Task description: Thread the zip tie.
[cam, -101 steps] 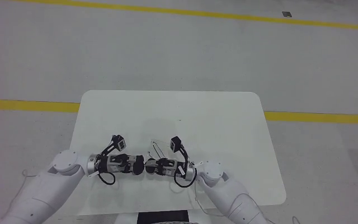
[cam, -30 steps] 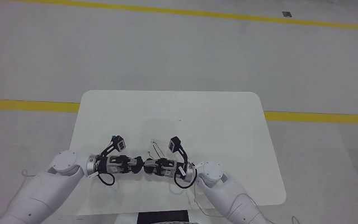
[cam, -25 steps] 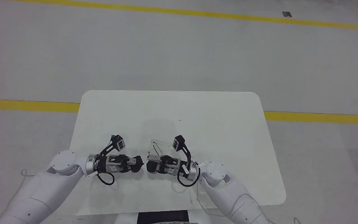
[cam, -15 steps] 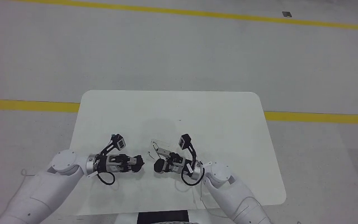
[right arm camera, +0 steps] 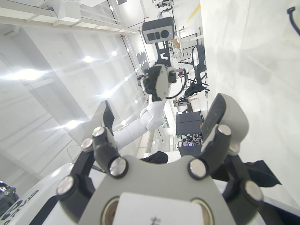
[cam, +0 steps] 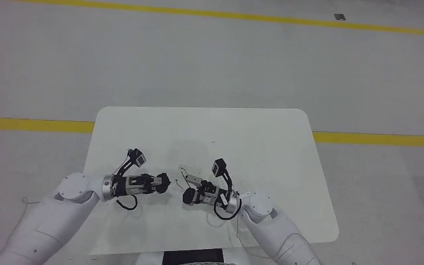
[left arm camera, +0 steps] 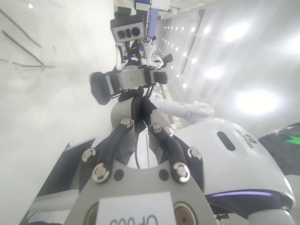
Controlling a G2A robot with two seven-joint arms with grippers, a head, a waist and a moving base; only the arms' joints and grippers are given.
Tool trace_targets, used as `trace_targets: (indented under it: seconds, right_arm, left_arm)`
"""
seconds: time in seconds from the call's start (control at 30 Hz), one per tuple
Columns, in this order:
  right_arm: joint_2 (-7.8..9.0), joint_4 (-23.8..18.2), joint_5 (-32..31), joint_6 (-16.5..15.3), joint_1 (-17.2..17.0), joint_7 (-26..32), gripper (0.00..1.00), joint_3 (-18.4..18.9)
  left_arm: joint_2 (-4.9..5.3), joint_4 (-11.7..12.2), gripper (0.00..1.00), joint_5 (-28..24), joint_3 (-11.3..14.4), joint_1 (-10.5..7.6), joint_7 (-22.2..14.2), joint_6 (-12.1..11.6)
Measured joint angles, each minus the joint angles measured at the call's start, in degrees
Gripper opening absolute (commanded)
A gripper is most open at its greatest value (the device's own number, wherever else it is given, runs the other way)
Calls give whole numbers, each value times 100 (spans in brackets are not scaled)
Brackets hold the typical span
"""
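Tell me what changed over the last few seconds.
The two arms met tip to tip before and have now parted. The right gripper opened and drew back to its side. The left gripper, shut, moved toward the table's far edge. A zip tie lies on the table; whether it shifted is unclear. The table stayed put.

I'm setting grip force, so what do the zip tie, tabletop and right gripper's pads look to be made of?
Zip tie: thin black strip holding a springy curve, likely nylon.
Tabletop: white and smooth with a faint sheen, probably laminate or painted board.
Right gripper pads: black, finely ribbed face, apparently rubber.
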Motion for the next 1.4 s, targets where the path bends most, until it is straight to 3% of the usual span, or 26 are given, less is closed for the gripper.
trace_targets:
  seconds: [0.27,0.47,0.67,0.87,1.2,1.3,1.4]
  right_arm:
    - [0,0,0,0,0,0,100,0]
    - [0,0,0,0,0,0,100,0]
    - [0,0,0,0,0,0,100,0]
    - [0,0,0,0,0,0,100,0]
    - [0,0,0,0,0,0,100,0]
    - [0,0,0,0,0,0,100,0]
    - [0,0,0,0,0,0,100,0]
  left_arm:
    - [-295,-492,0,1036,-917,377,-442,-2]
    - [-608,-588,0,1215,-1409,522,-851,-2]
    - [-897,-644,0,1587,-1707,586,-917,-2]
    - [-1087,-733,0,1912,-1844,614,-916,-2]
    - [-1100,-755,0,1930,-1872,605,-903,-2]
    - [-1098,-872,0,2211,-1876,631,-560,-2]
    - [-1069,-1065,0,2090,-2080,639,-374,-2]
